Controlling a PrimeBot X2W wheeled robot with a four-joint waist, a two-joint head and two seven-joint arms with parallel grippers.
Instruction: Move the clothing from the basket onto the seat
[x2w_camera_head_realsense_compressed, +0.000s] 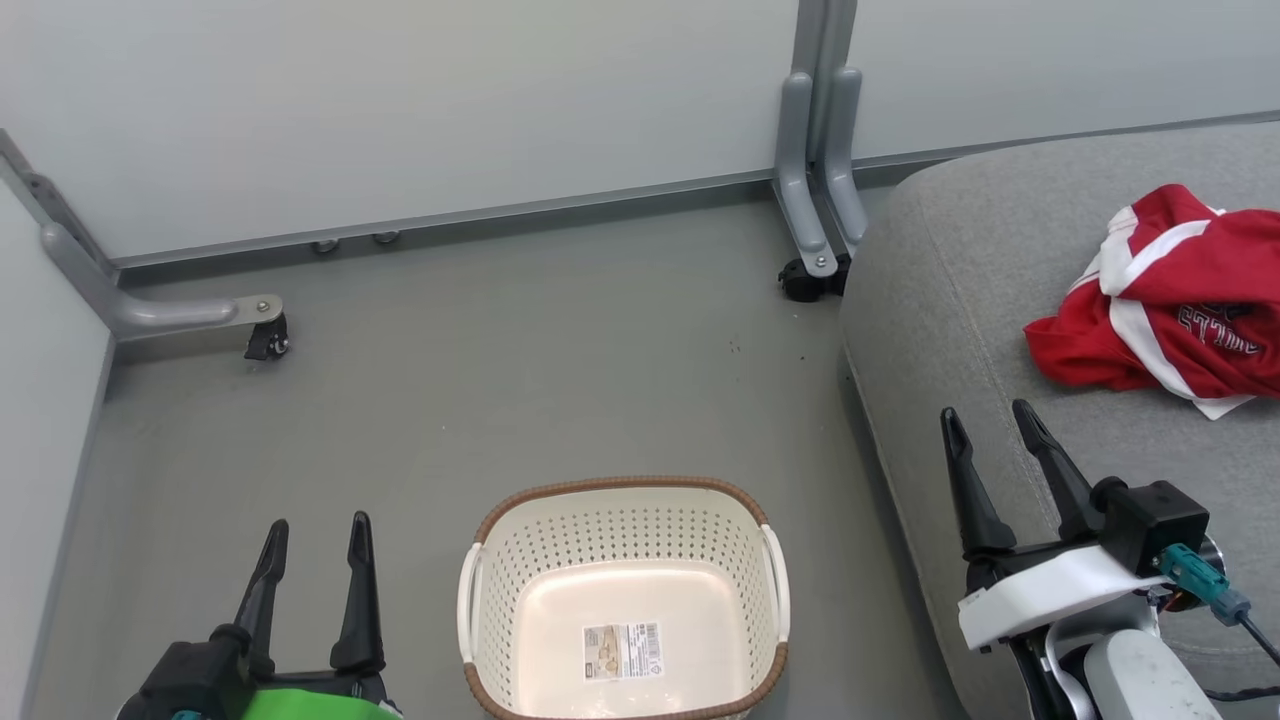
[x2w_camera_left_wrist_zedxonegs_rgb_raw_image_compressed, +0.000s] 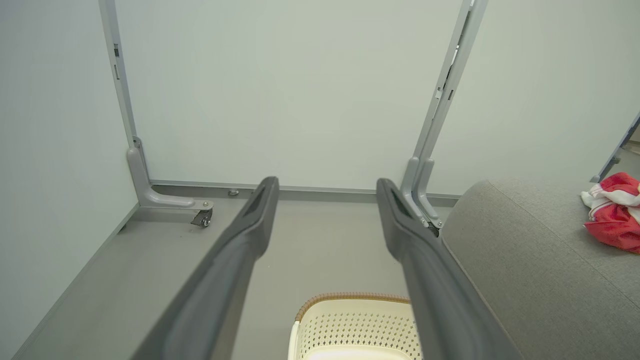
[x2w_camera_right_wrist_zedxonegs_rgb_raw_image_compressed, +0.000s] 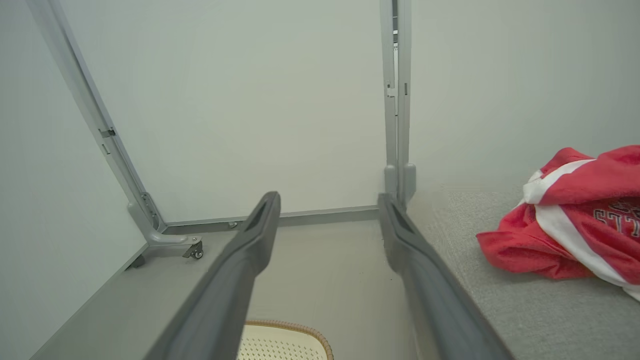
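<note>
The cream-white basket with a brown rim stands on the grey floor, holding nothing but a label sticker on its bottom. Red clothing with white stripes and lettering lies crumpled on the grey seat at the right. My left gripper is open to the left of the basket, high over the floor. My right gripper is open above the seat near its left edge, left of the clothing. The wrist views show the basket's rim, the clothing and the seat.
Pale partition walls close the back and left, with grey metal feet on castors. Bare grey floor lies between the walls, basket and seat. A cable hangs from my right wrist.
</note>
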